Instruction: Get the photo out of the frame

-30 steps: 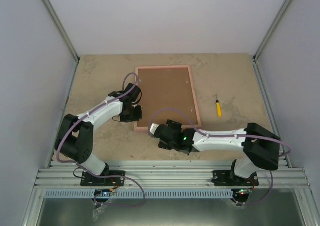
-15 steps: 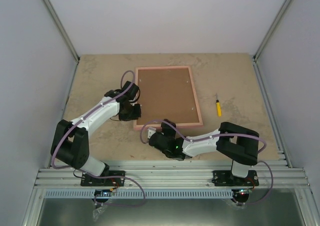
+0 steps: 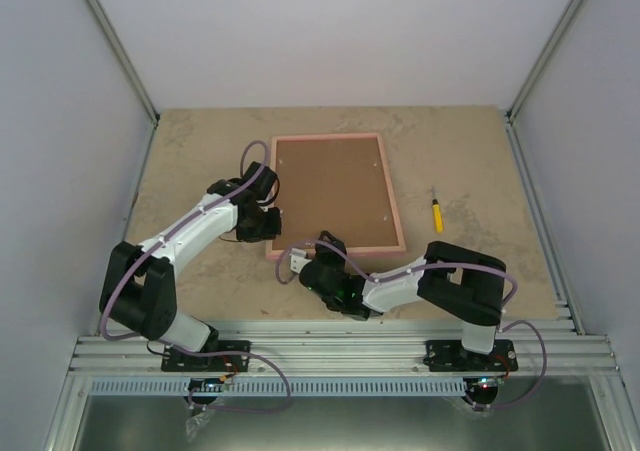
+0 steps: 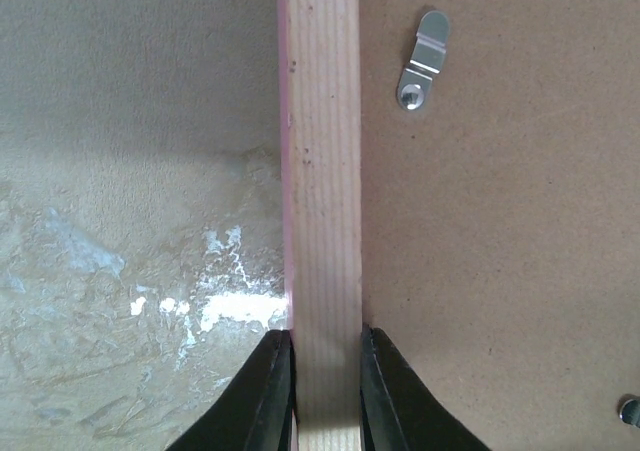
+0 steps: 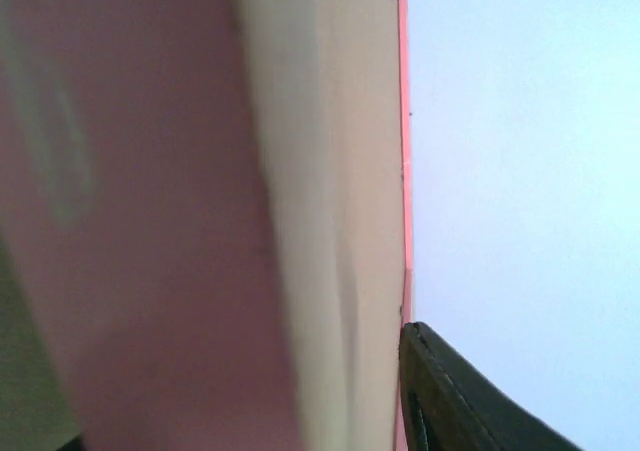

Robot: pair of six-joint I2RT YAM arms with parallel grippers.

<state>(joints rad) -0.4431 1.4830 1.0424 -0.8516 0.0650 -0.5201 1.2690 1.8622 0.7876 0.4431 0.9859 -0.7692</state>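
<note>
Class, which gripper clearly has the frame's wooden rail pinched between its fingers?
The left gripper: its fingers touch both sides of the left rail of the frame. The right gripper is at the near corner.

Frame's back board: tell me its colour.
The back board is plain brown, best seen in the top external view.

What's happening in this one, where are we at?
The frame lies face down on the table, brown backing board up. The left pincer is clamped on its left rail. The right pincer is at the near left corner, the frame's edge beside its finger; a grip can't be confirmed. The photo is not in sight.
</note>
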